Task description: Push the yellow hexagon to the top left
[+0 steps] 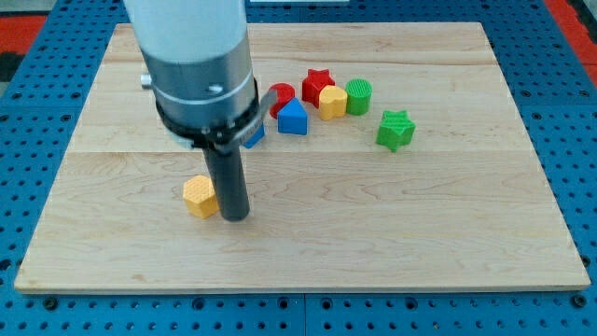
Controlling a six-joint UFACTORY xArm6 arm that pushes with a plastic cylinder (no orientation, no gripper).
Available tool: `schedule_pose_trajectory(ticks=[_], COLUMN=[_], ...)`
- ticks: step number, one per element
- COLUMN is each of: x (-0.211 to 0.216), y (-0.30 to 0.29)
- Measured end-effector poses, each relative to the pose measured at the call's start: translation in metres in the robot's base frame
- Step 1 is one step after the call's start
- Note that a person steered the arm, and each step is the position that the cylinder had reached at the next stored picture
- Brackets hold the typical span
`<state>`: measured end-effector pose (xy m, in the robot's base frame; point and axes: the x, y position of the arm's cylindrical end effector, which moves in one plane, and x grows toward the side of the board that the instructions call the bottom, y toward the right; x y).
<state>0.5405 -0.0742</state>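
On a pale wooden worktop (392,233) set over a blue pegboard (569,112), my tip (236,218) stands at the near left of centre, touching or just beside the right side of the yellow hexagon (200,197). The hexagon lies in the lower left part of the board, well apart from the other blocks and far from the view's top left corner. The dark rod (229,179) rises straight from the tip into a broad grey-and-black arm housing (196,65) that fills the upper left of the view. There is no claw on this arm, so nothing can be said of one being apart or together.

Farther back, a cluster sits right of the housing: a blue block (254,135), mostly hidden behind the arm so its shape cannot be made out; a blue house-shaped block (292,118); a red cylinder (282,94) just behind it; a red star (318,84); a second yellow block (332,101), a heart; and a green cylinder (358,95). A green star (395,129) sits alone to their right.

No brand, label or writing can be read anywhere.
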Motion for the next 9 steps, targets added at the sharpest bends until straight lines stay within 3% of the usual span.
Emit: schedule_pose_trajectory(ticks=[2,5,8,9], x=[0.024,-0.025,-0.109,-0.110], y=[-0.023,-0.052,-0.055,-0.055])
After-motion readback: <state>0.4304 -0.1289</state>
